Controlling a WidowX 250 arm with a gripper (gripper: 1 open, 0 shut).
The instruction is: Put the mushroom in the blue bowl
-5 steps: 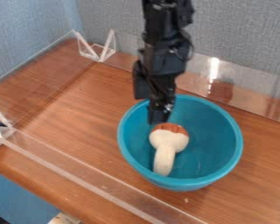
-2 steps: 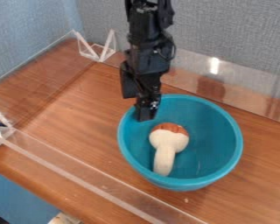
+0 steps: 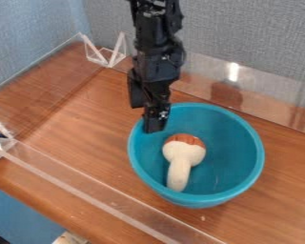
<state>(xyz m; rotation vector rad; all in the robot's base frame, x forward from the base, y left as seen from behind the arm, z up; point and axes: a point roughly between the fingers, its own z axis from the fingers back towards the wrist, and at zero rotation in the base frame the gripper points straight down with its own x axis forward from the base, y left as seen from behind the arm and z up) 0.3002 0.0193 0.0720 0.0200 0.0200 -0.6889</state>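
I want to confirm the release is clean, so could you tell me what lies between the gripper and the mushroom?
Nothing: in the camera view only bare blue bowl interior separates the open gripper from the mushroom lying inside.

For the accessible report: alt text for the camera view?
A toy mushroom lies on its side inside a blue bowl on a wooden table. The robot's open gripper hangs empty, pointing down, above the bowl's back-left rim.

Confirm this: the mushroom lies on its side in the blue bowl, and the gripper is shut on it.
Not right. The camera view shows the gripper empty, jaws open, over the far-left rim of the blue bowl. The mushroom does lie on its side in the bowl.
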